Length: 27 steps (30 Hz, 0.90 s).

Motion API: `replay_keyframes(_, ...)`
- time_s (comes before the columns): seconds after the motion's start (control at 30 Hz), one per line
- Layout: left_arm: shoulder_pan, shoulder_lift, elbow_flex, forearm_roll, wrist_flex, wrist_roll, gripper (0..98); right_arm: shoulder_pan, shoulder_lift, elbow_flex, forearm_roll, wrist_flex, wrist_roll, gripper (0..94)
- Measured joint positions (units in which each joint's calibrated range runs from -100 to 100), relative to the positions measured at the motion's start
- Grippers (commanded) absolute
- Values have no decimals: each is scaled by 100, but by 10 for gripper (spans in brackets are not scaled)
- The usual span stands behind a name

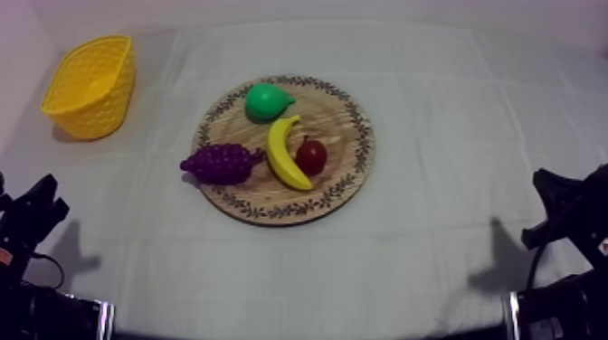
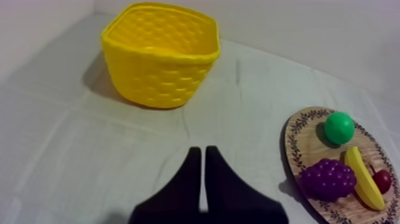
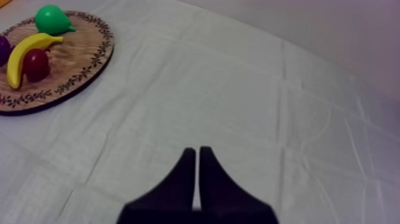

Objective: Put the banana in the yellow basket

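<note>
The table (image 1: 507, 99) is covered by a grey-white cloth (image 1: 425, 262) marked with faint fold creases. A round wooden board (image 1: 339, 113) with a patterned rim lies flat on it near the middle. A yellow basket (image 1: 90, 90) stands upright at the far left, well apart from the board.

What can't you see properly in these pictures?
- Left wrist view: the near wall of the yellow basket hides its floor, so I cannot tell what lies at the bottom.
- Left wrist view: the banana hides part of the small red fruit.
- Right wrist view: the picture's edge cuts off most of the bunch of grapes and part of the wooden board.
</note>
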Motion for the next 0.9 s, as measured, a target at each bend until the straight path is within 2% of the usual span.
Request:
replay_keyframes(0.6, -60, 111, -102, -24, 155, -30, 1, 0, 0, 0, 0, 1, -6, 4)
replay_keyframes(0.8, 26, 1112, -425, -124, -245, 328, 0, 0, 0, 0, 0, 1, -7, 4)
replay_keyframes(0.9, 101, 1795, -892, -125, -72, 390, 0, 0, 0, 0, 0, 1, -7, 4)
